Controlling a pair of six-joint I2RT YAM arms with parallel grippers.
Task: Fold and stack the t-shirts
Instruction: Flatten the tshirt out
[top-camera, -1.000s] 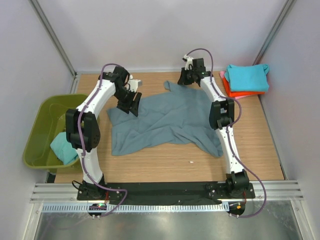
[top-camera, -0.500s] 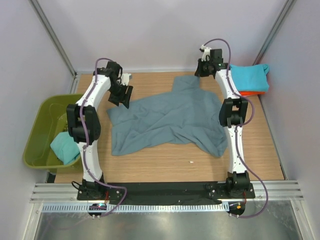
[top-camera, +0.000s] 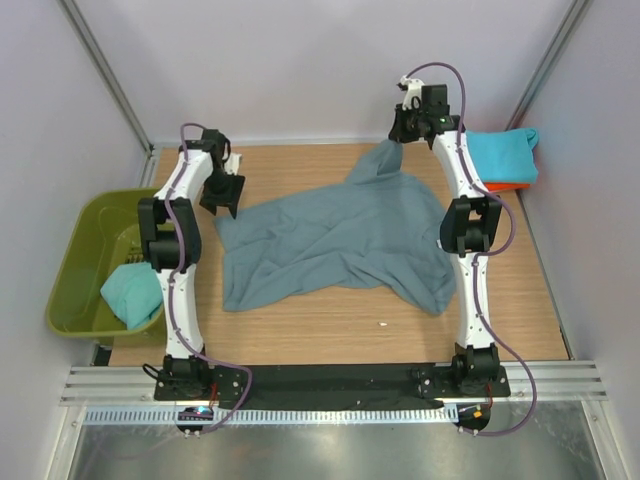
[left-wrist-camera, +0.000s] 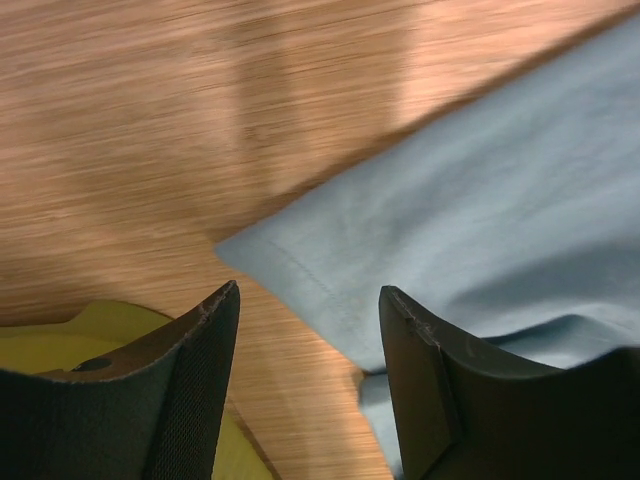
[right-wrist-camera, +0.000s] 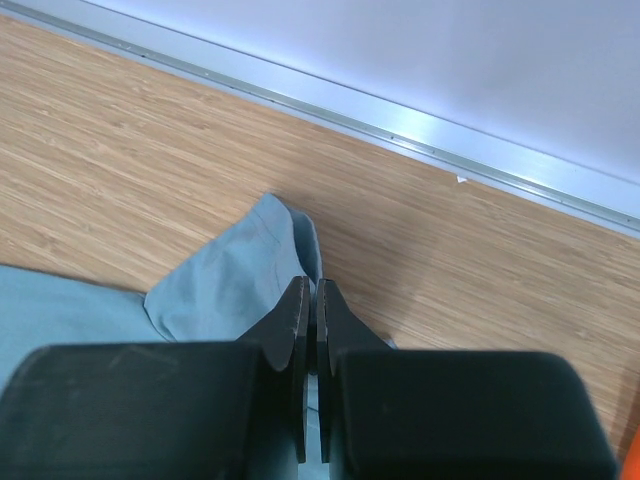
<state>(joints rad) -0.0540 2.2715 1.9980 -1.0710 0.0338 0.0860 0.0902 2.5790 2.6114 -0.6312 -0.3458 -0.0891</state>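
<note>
Slate blue-grey t-shirt (top-camera: 340, 240) lies rumpled across the middle of the tabletop (top-camera: 330, 320), with one part drawn out to a point toward the far edge. The right end effector (top-camera: 398, 138) is clamped on that point of cloth, its fingers pressed together. The left end effector (top-camera: 222, 196) hangs over the shirt's far-left corner, fingers spread wide, gripping nothing. At the far right a folded turquoise t-shirt (top-camera: 495, 152) sits on an orange t-shirt (top-camera: 490, 186). Another turquoise tee (top-camera: 128, 295) lies in the olive-green tub (top-camera: 75, 250).
</note>
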